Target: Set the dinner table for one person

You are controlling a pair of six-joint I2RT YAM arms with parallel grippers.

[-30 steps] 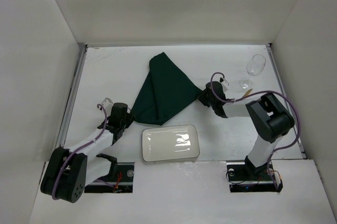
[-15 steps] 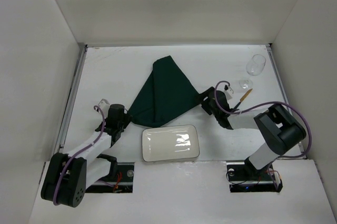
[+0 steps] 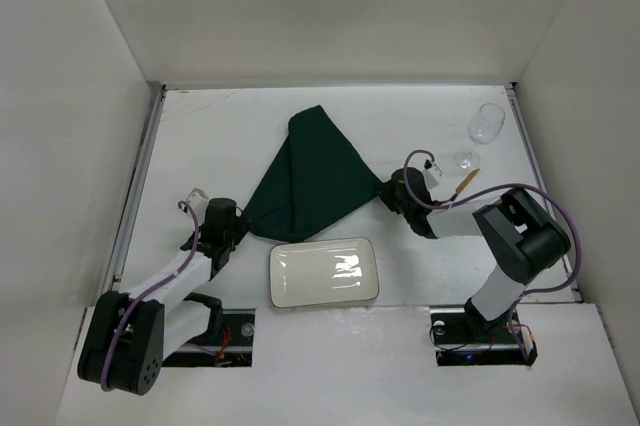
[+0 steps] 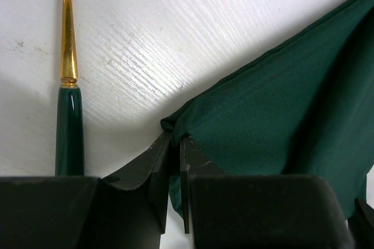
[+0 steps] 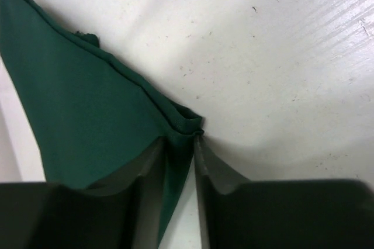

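Across the top view, the dinner table fills the floor of a white-walled booth. It is matte white, with a thin metal rail down its left edge and another down its right. Both arm bases sit at its near edge.

On the surface:
- A dark green cloth lies mid-table, drawn out into a triangle between the two arms.
- A white rectangular plate sits near the front edge, just below the cloth.
- A wine glass stands upright in the far right corner.
- A gold-coloured utensil tip shows just beside the right arm.

Left gripper: the wrist view shows the left gripper clamped tight on the cloth's corner. That view alone shows a utensil with a green handle and gold neck, lying on the table left of the fingers.

Right gripper: in the wrist view the right gripper has a finger on either side of the opposite cloth corner. A sliver of table shows between the cloth and one finger, so I cannot tell if it pinches. This view also shows scuffs and specks on the surface, which are lost from above.
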